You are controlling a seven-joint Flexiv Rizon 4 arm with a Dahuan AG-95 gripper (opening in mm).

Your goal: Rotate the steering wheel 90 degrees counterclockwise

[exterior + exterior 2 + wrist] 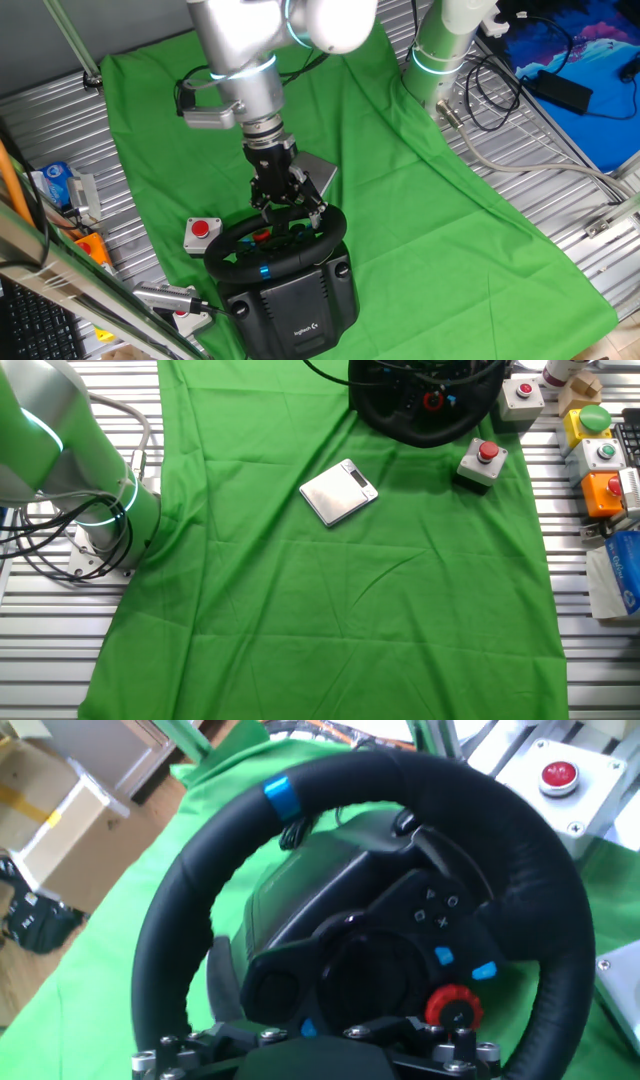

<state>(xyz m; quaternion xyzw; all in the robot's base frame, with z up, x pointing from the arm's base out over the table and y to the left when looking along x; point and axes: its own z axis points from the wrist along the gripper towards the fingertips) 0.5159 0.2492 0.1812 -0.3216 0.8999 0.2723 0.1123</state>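
Your arm reaches down over the steering wheel (275,243), which sits on its bulky black base (292,300) at the near edge of the green cloth (420,200) in one fixed view. The gripper (283,205) hangs at the far side of the rim, right against the hub, and its fingers are spread, holding nothing; the hand view shows only hardware along the bottom edge. In that hand view the wheel (370,920) fills the picture, its blue rim mark (279,796) toward the upper left and a red dial (455,1008) low on the hub. A grey box with a red button (201,233) stands just beside the wheel. From the other fixed view, a small silver scale (338,491) lies on the cloth, near the wheel (425,405) but apart from it.
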